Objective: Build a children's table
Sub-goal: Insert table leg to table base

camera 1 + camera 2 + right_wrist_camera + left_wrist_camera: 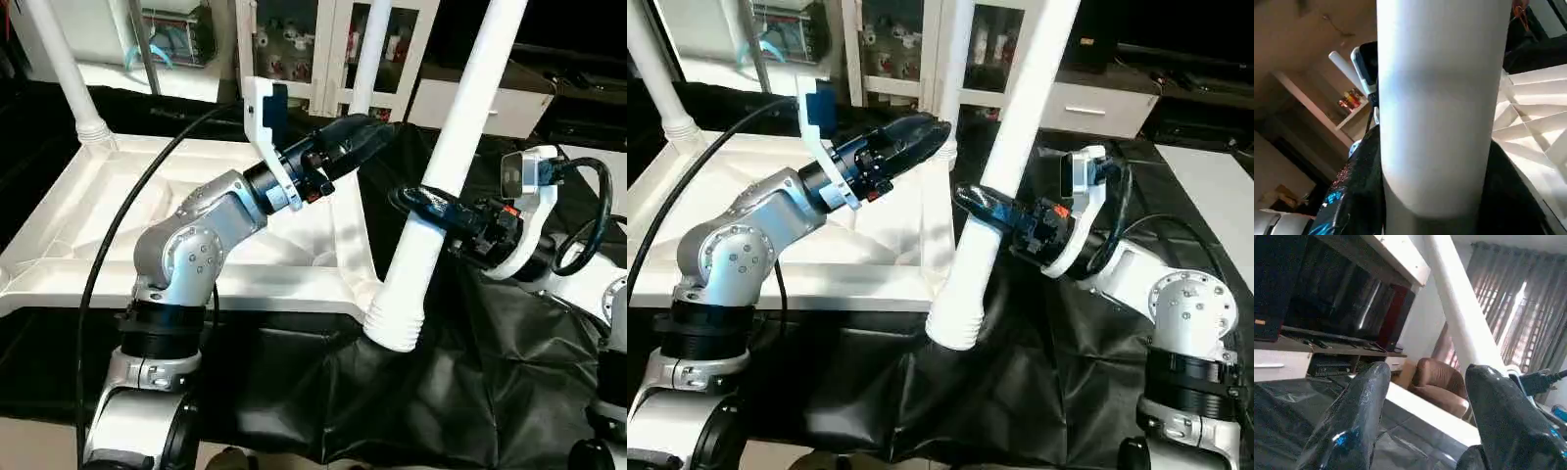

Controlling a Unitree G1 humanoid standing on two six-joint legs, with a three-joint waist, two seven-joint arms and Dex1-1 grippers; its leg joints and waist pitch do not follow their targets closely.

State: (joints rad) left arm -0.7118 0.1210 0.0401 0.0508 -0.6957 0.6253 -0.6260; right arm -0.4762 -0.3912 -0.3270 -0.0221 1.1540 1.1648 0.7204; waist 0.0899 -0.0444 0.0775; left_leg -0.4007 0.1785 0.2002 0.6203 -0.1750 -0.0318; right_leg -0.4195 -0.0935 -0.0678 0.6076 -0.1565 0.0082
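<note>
The white tabletop (118,225) lies upside down, ribs up, on the black-draped work table. One leg (61,69) stands in its far left corner and a second leg (370,59) rises at the far right. A third leg (460,127) leans, its ribbed end (395,328) at the near right corner; I cannot tell if it is seated. My right gripper (431,211) is shut on this leg (1435,107) at mid height. My left gripper (367,132) hovers above the tabletop, pointing right, open with nothing between its fingers (1356,421).
Black cloth (470,392) hangs over the work table's front edge. White cabinets (294,44) and a low drawer unit (490,103) stand behind. A black cable (127,225) arcs over the tabletop to my left arm.
</note>
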